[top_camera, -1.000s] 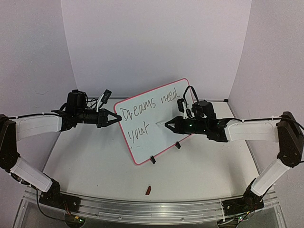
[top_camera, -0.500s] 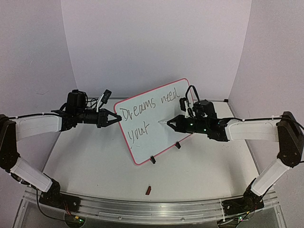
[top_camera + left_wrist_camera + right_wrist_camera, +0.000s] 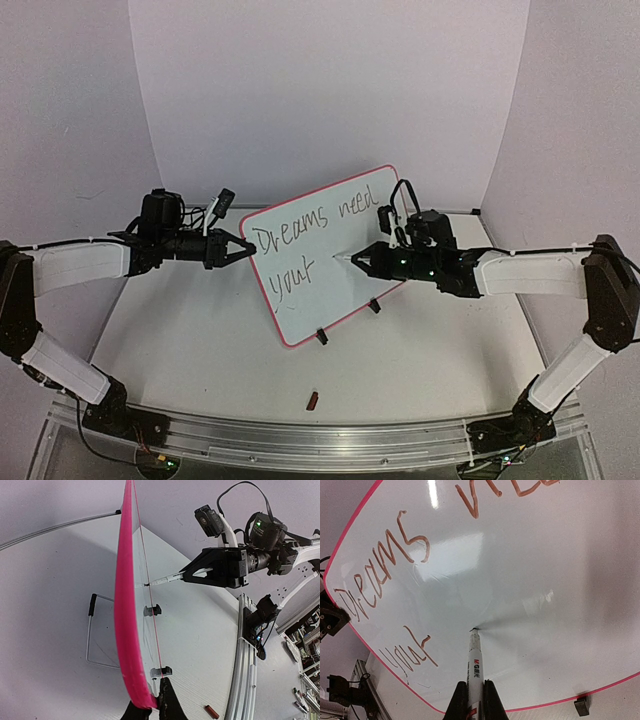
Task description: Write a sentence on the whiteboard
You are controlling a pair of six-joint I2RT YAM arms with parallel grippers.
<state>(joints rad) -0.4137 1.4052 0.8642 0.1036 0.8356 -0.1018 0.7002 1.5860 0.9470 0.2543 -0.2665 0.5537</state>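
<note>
The whiteboard (image 3: 325,255) with a pink-red frame stands tilted on two black clip feet in the middle of the table. It reads "Dreams need" and below it "your". My left gripper (image 3: 247,247) is shut on the board's left edge (image 3: 131,645). My right gripper (image 3: 362,260) is shut on a white marker (image 3: 475,667). The marker's tip touches the board to the right of "your" (image 3: 410,652). In the left wrist view the marker (image 3: 167,578) meets the board's face edge-on.
A small red marker cap (image 3: 312,401) lies on the table near the front rail, also in the left wrist view (image 3: 212,712). A wire stand (image 3: 92,635) props the board from behind. White walls close in the back and sides.
My right gripper has drawn back to the right by a little, and the marker tip now sits further right of "your". The left arm and the board have not moved.
</note>
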